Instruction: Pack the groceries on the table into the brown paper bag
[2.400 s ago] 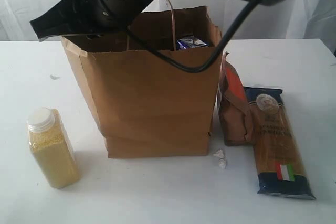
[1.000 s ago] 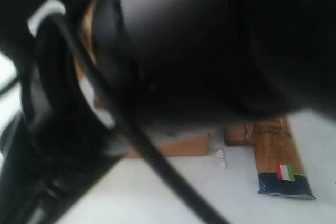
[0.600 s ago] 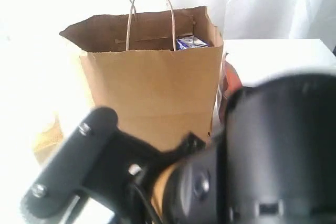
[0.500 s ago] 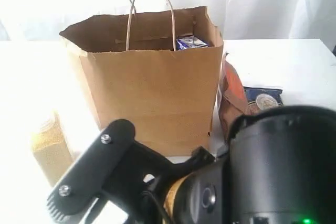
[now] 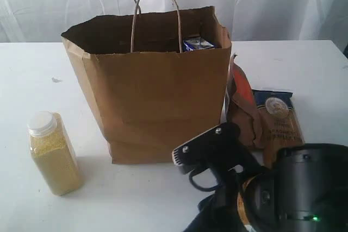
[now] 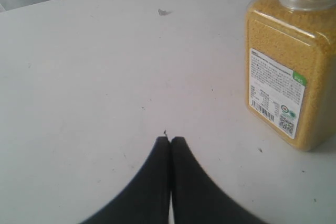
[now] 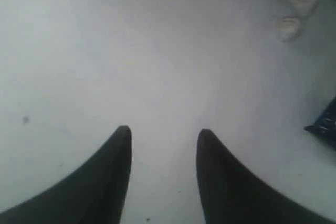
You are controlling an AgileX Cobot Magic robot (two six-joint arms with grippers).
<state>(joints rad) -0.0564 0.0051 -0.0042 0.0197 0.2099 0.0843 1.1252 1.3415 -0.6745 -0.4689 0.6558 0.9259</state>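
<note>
The brown paper bag (image 5: 157, 96) stands upright mid-table, and the small blue-white carton (image 5: 197, 43) shows inside its right rim. The yellow-grain bottle (image 5: 53, 153) stands left of the bag. In the left wrist view my left gripper (image 6: 170, 139) is shut and empty above the table (image 6: 79, 77), apart from the bottle (image 6: 289, 72). Right of the bag, the brown pouch (image 5: 243, 110) leans beside the spaghetti pack (image 5: 280, 120). My right gripper (image 7: 163, 129) is open over bare tabletop. The tan-lidded jar and the foil-topped jar are out of view.
My right arm's dark bulk (image 5: 283, 194) fills the lower right of the exterior view and hides the spaghetti pack's near end. Two small white paper scraps (image 7: 294, 17) lie beyond the right gripper's fingers, and a dark pack corner (image 7: 325, 124) shows to one side.
The right arm has swung from above the bag across the exterior camera and down to the lower right foreground. Bag, bottle, pouch and pack have stayed put.
</note>
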